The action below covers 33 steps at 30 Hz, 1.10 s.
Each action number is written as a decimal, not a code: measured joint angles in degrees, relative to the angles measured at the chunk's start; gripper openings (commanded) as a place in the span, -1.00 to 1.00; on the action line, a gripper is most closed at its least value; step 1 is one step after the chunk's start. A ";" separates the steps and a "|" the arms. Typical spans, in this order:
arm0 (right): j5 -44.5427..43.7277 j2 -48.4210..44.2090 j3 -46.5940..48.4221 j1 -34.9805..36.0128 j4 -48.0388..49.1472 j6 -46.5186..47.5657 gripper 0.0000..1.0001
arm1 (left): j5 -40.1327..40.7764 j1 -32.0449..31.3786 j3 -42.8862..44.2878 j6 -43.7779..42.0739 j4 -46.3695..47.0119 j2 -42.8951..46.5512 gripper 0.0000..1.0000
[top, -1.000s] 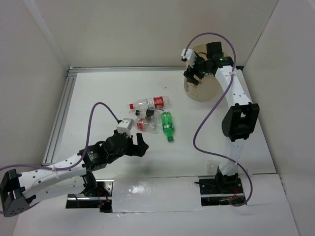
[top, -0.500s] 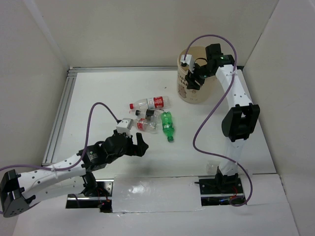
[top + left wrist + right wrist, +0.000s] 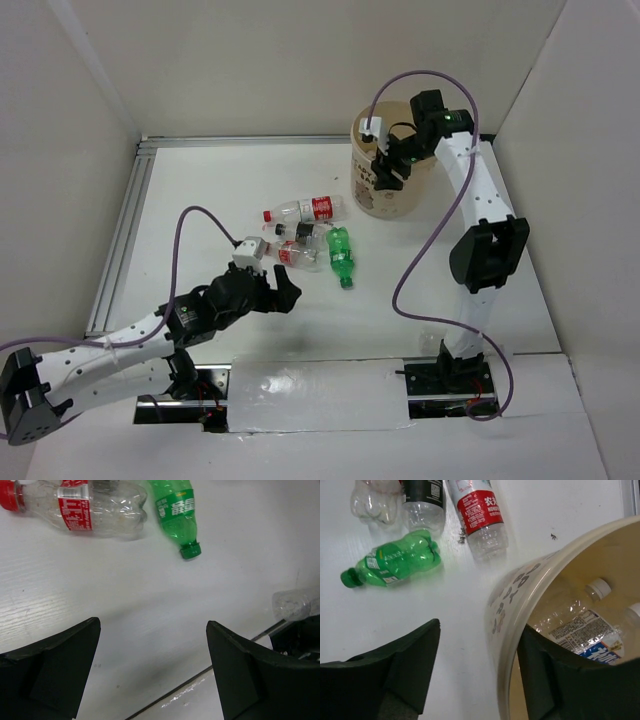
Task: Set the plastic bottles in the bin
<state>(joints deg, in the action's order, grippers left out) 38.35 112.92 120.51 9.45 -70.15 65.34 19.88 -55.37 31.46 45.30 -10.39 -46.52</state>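
Observation:
Several plastic bottles lie mid-table: a clear red-capped one, a black-labelled one, a clear red-labelled one and a green one. My right gripper is open and straddles the near rim of the beige bin, with one finger inside and one outside. In the right wrist view the bin holds two clear bottles, and the green bottle lies to its left. My left gripper is open and empty, hovering just short of the green bottle and the red-labelled bottle.
White walls enclose the table on the left, back and right. A metal rail runs along the left and back edges. A clear bottle-like object lies by the right arm's base and shows in the left wrist view.
The bin was tipped a second ago. It now stands upright and has shifted left toward the bottles, along with my right gripper. My left gripper has barely moved.

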 measured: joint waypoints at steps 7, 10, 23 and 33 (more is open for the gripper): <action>-3.23 -13.73 -9.44 0.13 13.35 -8.63 0.68 | -0.63 6.95 6.80 2.58 -1.86 -13.11 1.00; -5.60 -19.85 -8.63 -0.04 19.71 -12.17 0.69 | -1.57 9.27 15.37 5.11 -5.16 -20.50 1.00; -6.05 -45.13 -36.87 -4.26 20.09 -19.93 -0.52 | -8.17 9.46 22.99 41.20 -18.84 -32.70 1.00; -6.40 -59.36 -57.88 -6.12 4.07 -8.41 0.58 | -6.27 7.82 32.81 38.66 -18.62 -35.63 1.00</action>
<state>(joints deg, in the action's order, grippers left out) 31.94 53.56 62.63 3.33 -66.08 56.93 13.61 -47.55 64.27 83.96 -29.02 -82.15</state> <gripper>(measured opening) 0.778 0.998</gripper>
